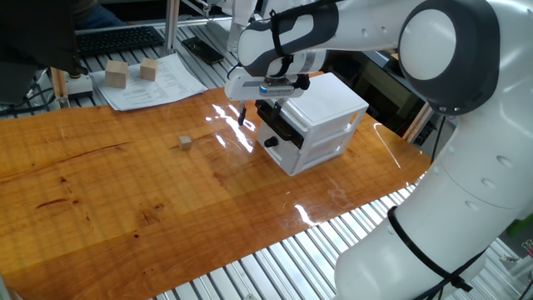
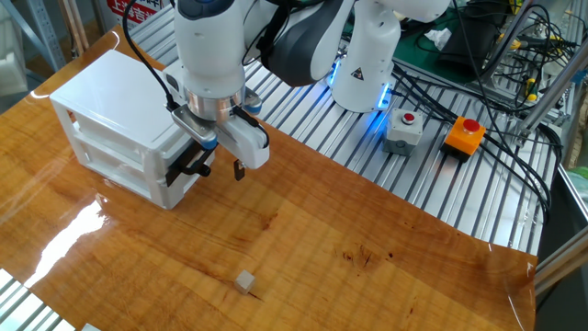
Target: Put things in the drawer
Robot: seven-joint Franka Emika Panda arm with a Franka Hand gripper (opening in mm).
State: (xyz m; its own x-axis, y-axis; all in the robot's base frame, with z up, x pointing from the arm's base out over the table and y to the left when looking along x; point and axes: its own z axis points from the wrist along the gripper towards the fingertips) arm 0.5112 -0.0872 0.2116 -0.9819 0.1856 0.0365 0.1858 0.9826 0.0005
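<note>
The end effector [image 2: 218,164] stands spread wide and empty at the black-fronted upper drawer [image 2: 188,162] of the small white plastic cabinet [image 2: 110,119]. The tiny tan wooden cube [image 2: 243,281] lies mid-worktop [image 2: 386,276], well apart. Hook the handle squarely and pull straight.

- Tiny wooden cube [image 1: 185,143]: one
- Larger wooden blocks [image 1: 117,74]: two
- White two-drawer cabinet [image 1: 316,122]: one
- Robot arm [image 1: 433,50]: one
- Keyboard [image 1: 121,38]: one
- Red-buttoned boxes [image 2: 465,135]: two
</note>
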